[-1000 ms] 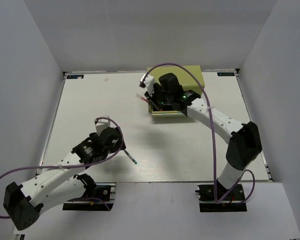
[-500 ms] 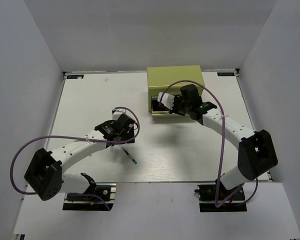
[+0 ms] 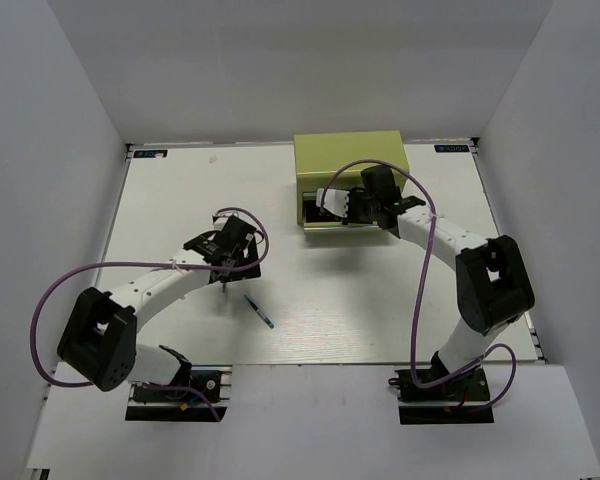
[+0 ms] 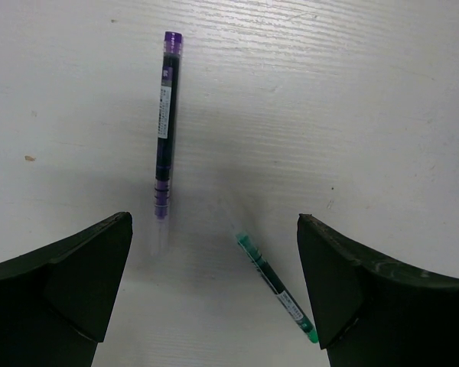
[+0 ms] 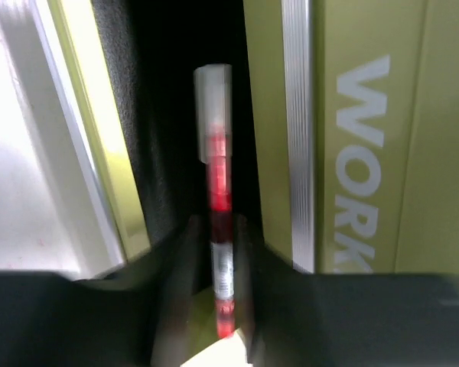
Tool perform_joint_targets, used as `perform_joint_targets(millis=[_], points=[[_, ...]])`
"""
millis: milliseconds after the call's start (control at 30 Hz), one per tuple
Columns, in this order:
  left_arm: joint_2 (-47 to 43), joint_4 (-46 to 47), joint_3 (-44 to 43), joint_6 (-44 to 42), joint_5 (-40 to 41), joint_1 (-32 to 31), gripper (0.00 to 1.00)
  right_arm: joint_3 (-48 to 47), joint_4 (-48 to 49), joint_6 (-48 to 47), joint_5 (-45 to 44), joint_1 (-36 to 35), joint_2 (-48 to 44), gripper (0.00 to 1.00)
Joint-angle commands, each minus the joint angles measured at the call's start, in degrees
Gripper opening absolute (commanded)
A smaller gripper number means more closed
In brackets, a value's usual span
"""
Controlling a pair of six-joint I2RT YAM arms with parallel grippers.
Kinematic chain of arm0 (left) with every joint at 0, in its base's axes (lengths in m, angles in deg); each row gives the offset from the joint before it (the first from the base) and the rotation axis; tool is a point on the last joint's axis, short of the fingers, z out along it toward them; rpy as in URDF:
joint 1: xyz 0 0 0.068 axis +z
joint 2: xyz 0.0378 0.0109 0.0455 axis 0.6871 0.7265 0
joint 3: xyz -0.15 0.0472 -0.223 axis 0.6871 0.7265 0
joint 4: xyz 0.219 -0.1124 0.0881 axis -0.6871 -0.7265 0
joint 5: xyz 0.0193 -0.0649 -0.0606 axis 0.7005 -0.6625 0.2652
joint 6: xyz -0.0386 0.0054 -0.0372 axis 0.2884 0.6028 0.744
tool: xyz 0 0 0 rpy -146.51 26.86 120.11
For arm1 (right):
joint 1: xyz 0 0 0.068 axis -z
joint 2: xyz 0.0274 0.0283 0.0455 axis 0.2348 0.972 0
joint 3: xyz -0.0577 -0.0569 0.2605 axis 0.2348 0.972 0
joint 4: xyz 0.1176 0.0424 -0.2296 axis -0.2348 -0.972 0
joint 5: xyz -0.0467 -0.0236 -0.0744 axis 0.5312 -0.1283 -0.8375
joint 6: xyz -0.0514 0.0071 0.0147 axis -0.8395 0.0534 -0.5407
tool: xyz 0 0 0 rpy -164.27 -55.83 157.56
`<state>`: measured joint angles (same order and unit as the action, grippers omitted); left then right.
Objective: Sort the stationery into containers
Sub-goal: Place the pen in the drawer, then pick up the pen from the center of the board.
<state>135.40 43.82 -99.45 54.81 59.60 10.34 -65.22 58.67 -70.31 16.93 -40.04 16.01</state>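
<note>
Right pincer (image 5: 219, 245): letting go of the red pen (image 5: 218, 176), lengthwise inside the open drawer (image 5: 168, 115) of the olive box (image 5: 352, 191).
Left pincer (image 4: 214, 229): released, hovering over the purple pen (image 4: 165, 138) and green pen (image 4: 275, 284), which lie apart on the table (image 4: 367, 92); probably choosing one.

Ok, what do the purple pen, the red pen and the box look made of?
The purple pen looks plastic: glossy barrel, clear tip, printed label. The red pen too: clear barrel, red core showing through, frosted cap. The box is olive, matte, plastic or painted metal, unclear which; a ribbed silvery strip edges it, white lettering printed on.
</note>
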Motion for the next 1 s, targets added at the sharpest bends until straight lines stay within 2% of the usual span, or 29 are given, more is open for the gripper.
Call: perform_joint_targets(millis=[0, 33, 67, 100, 167, 400, 467, 600, 967], points=[[1.0, 1.8, -2.0, -1.9, -2.6, 1.9, 0.99, -3.3, 0.7, -1.9, 1.6, 0.4, -0.1, 0.37], [1.0, 2.3, -2.6, -1.9, -2.6, 1.9, 0.99, -3.5, 0.5, -1.6, 1.8, 0.4, -0.6, 0.42], [1.7, 2.8, -2.6, -2.5, -3.3, 2.5, 0.99, -3.5, -0.2, -1.1, 2.3, 0.5, -0.6, 0.56], [2.2, 2.8, -2.6, -2.5, -4.0, 2.5, 0.99, -3.6, -0.6, -0.7, 2.4, 0.5, -1.9, 0.57], [2.2, 3.5, -2.6, -2.5, -4.6, 3.1, 0.99, -3.6, -1.9, 0.2, 4.5, 0.7, -3.1, 0.57], [5.7, 5.3, -3.2, -3.6, -6.4, 4.5, 0.88, -0.3, -6.8, 5.6, 16.0, 1.9, -12.4, 0.56], [7.1, 4.3, -4.9, -3.6, -5.7, 5.0, 0.83, 0.7, -6.3, 8.0, 17.2, 1.9, -15.5, 0.56], [9.8, 3.7, -5.6, -3.6, -5.1, 6.2, 0.81, 3.5, -5.6, 12.2, 19.5, 1.8, -18.7, 0.56], [10.3, 5.7, -6.2, -4.1, -7.9, 10.6, 0.67, 11.9, -5.4, 20.6, 21.8, 1.9, -27.6, 0.56]])
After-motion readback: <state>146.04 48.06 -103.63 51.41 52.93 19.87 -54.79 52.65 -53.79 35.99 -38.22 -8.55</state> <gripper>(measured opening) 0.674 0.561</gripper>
